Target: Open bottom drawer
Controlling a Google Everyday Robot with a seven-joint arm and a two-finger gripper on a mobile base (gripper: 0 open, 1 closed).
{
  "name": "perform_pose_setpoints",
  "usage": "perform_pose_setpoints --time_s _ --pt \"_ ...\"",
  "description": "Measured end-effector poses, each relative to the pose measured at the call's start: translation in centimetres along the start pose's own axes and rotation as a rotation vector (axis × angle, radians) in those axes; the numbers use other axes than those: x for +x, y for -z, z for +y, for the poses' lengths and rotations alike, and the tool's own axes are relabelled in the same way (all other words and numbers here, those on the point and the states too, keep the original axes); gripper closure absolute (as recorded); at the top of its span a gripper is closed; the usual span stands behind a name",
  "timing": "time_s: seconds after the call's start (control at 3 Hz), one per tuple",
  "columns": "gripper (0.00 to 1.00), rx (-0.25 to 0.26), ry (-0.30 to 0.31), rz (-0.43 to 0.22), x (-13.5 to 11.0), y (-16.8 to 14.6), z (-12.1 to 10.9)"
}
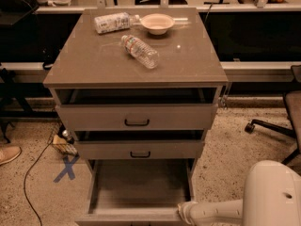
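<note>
Camera view, your tool (182, 213) at front right corner of the pulled-out bottom drawer (138, 187), grip state you cannot tell.

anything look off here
The white-labelled bottle and clear bottle lie on their sides on the cabinet top, by the bowl. Top drawer and middle drawer sit slightly ajar. The gripper is at the front of the pulled-out bottom drawer.

Bench (94, 65) top: smooth, semi-gloss, glare spots. Bottom drawer (136, 189) inside: matt grey-beige. Bottle (139, 51): clear plastic. Bowl (157, 22): glossy. Floor (225, 140): speckled, rough-looking. Gripper (182, 213) sits at the drawer's front right corner; arm (216, 211) shell is smooth white.
</note>
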State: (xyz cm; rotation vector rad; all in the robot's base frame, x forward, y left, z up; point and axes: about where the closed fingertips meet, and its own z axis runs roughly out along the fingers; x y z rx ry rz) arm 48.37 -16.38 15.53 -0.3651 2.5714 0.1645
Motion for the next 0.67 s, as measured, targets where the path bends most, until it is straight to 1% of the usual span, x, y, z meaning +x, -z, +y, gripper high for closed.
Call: perform_pose_setpoints --time_s 0.33,0.67 --pt "1.00 -0.012 0.128 -0.076 -3.1 4.0 1.6" --pt "1.00 -0.024 0.229 -0.136 -5.8 6.8 2.7"
